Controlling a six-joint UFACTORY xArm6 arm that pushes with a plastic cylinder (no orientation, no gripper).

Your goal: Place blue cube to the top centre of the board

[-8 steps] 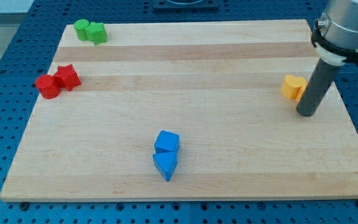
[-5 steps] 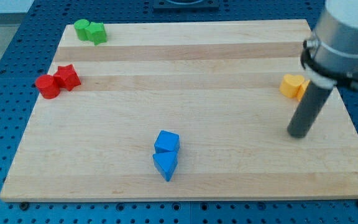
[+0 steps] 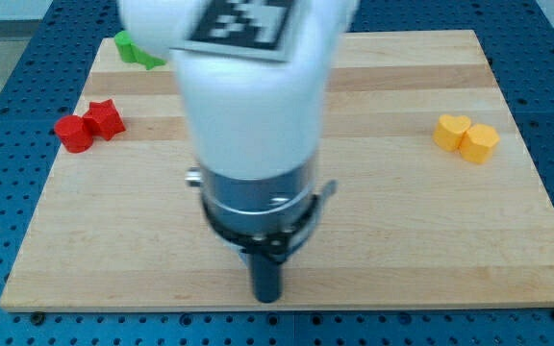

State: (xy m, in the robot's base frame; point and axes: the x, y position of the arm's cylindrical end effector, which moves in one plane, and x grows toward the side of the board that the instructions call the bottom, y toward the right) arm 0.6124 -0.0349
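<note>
Wooden tabletop (image 3: 402, 221) is carrying every block, and our arm (image 3: 253, 135) is looming over its middle, with my tip (image 3: 266, 298) pressing down near the bottom edge around its centre. We are holding nothing, since the tool is only a bare rod, and the blue cube is hidden behind the arm. Red blocks (image 3: 88, 124) are sitting at the left edge, green blocks (image 3: 134, 50) at the top-left corner, yellow blocks (image 3: 466, 136) near the right edge.

The arm (image 3: 253, 106) has swung from the view's right to the bottom centre, its tip (image 3: 266, 296) near the board's (image 3: 402, 221) bottom edge. It now hides both blue blocks and uncovers the yellow pair (image 3: 466, 136).
</note>
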